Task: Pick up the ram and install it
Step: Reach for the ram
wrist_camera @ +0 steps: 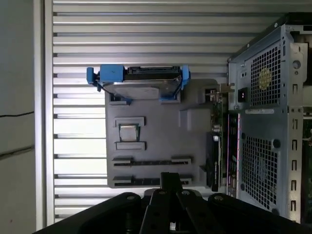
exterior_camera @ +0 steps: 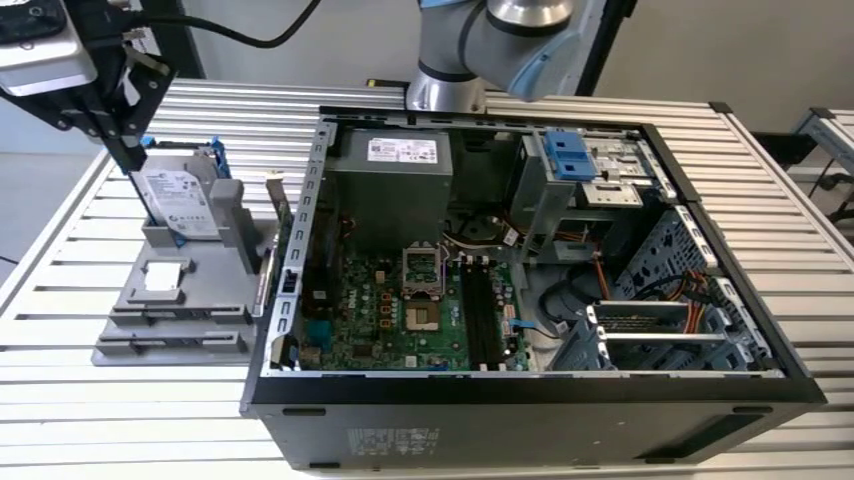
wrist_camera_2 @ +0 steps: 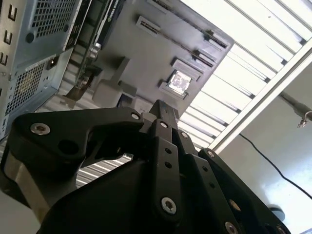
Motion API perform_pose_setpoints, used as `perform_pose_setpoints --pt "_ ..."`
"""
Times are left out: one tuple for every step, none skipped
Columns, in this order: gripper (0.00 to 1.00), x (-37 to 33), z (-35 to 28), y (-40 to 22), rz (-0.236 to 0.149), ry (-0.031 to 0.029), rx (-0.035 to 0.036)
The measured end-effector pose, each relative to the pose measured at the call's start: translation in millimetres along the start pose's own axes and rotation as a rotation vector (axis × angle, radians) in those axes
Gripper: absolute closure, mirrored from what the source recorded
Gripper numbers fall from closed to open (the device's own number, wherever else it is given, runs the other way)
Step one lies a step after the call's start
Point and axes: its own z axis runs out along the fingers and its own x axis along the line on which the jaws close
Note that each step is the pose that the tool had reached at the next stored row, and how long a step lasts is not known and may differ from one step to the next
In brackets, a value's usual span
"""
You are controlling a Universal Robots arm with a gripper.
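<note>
Slatted metal surface [exterior_camera: 134,420], open computer case [exterior_camera: 534,388] alongside: gripper [exterior_camera: 134,160] hangs clenched, empty, over gray holder [exterior_camera: 174,300].

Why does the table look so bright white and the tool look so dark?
In the second wrist view, glare washes the table white and the tool is a dark shape; in the first wrist view, its slats beside the gray holder glare too; in the exterior view, light is even, dimmer inside the computer case.

The arm [exterior_camera: 457,45] reaches over with its claw [exterior_camera: 134,160] pointing straight down, both fingers [wrist_camera: 170,178] pressed together.
</note>
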Motion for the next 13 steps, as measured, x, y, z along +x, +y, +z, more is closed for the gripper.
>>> perform_pose_setpoints --pt "1.00 0.1 0.1 -3.8 0.000 0.0004 0.0000" --pt "1.00 0.2 0.2 -7.8 0.000 0.0005 -0.0001" --pt "1.00 0.5 0.4 -11.4 0.000 0.0006 -0.0001" --pt "1.00 1.0 0.4 -15.2 0.000 0.0007 -0.0001" --pt "1.00 1.7 0.5 -18.5 0.000 0.0007 0.0000" --pt "1.00 2.9 0.6 -21.6 0.000 0.0007 -0.0001" --pt "1.00 4.4 0.6 -24.6 0.000 0.0007 0.0000" --pt "1.00 6.0 0.6 -27.3 0.000 0.0008 0.0000" --pt "1.00 7.5 0.6 -29.7 0.000 0.0008 0.0000" --pt "1.00 9.3 0.7 -32.5 0.000 0.0007 0.0000" --pt "1.00 10.9 0.7 -35.0 0.000 0.0007 0.0000" --pt "1.00 12.3 0.7 -37.5 0.000 0.0007 0.0000" --pt "1.00 13.1 0.7 -39.3 0.000 0.0007 0.0000"
